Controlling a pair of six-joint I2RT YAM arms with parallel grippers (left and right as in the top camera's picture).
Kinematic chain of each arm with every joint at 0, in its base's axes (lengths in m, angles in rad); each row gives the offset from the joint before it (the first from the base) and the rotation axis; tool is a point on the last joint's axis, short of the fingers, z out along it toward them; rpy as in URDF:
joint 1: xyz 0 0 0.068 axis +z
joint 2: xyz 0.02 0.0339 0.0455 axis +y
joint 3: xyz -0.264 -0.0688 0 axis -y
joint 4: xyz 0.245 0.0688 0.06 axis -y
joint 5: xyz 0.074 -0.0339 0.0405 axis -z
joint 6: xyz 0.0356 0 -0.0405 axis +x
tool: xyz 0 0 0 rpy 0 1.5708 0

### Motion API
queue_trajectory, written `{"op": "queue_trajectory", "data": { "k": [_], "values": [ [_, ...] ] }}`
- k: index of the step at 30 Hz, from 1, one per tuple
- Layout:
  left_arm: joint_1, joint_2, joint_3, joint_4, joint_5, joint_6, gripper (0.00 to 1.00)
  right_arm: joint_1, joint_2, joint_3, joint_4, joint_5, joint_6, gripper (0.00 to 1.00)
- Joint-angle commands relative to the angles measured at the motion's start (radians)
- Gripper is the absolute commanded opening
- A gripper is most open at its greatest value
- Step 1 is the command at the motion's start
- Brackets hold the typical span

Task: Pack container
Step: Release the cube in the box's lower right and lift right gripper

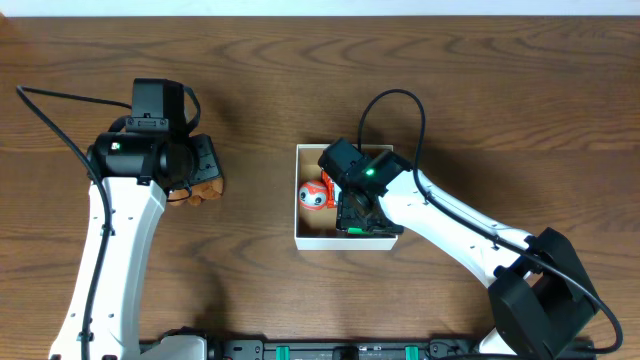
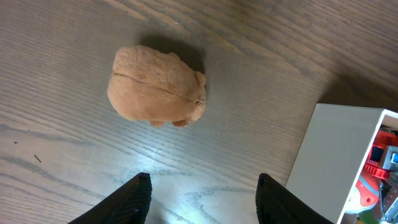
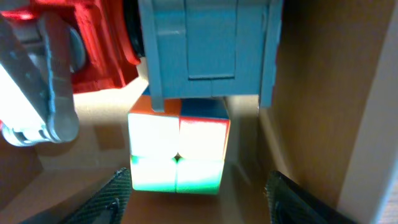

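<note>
- Dark wood-grain table (image 1: 300,80) is seen beneath everything, with both arms reaching in from the near edge.
- The container (image 1: 340,242) is set on the table just right of centre. Its thin walls are white and its floor is brown.
- Inside it, a round white-and-orange toy (image 1: 314,196) is lodged against the left wall.
- A red toy (image 3: 93,50), a blue block (image 3: 208,50) and a coloured cube (image 3: 177,152) are crowded together on the brown floor. The block is pressed close over the cube's far edge.
- The right gripper (image 3: 199,199) is lowered into the container's right half. Its fingers are spread wide with the cube ahead of the tips, and no contact can be made out.
- The left gripper (image 2: 202,199) is held over bare table to the left of the container, fingers parted and nothing between them.
- A tan plush toy (image 2: 155,87) is lying on the table ahead of those fingers, untouched and apart from the container. From overhead it is largely hidden by the left arm.
</note>
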Motion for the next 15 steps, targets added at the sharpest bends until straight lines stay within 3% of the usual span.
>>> {"op": "queue_trajectory", "data": {
  "k": [1, 8, 15],
  "values": [
    [0.006, -0.003, 0.014, -0.003, -0.003, -0.002, 0.56, 0.006, 0.002, -0.006, 0.021, 0.014, -0.018, 0.7],
    [0.001, -0.007, 0.015, -0.003, 0.0, 0.008, 0.55, 0.002, -0.001, 0.033, 0.109, 0.048, -0.176, 0.7],
    [-0.105, -0.075, 0.015, -0.003, 0.0, 0.113, 0.54, -0.061, -0.029, 0.224, 0.041, 0.169, -0.262, 0.71]
  ]
}}
